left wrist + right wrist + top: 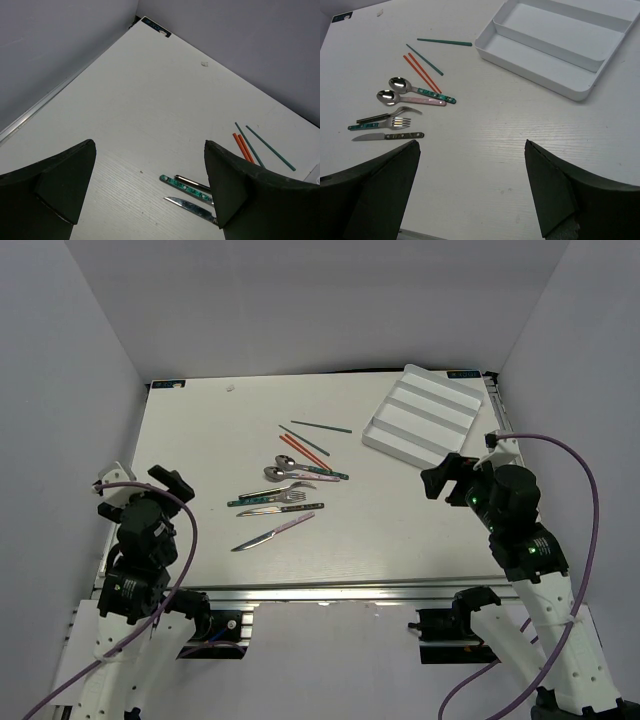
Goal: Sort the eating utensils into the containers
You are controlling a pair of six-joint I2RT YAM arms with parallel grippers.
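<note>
The eating utensils lie loose mid-table: green chopsticks [320,426], red-orange chopsticks [304,449], two spoons [288,468], forks [290,494] and two knives [274,530]. The white tray [383,437] with its long containers sits at the back right, empty. My left gripper [170,480] hovers open at the left edge, apart from the utensils; its view shows a knife blade [192,206] and a green handle [182,184]. My right gripper [445,475] hangs open near the tray's front corner. Its view shows the tray [535,75], spoons [405,85] and a fork [395,122].
White enclosure walls stand at the back and both sides. The metal rail of the table's near edge [330,592] runs between the arm bases. A small white speck [231,388] lies near the far edge.
</note>
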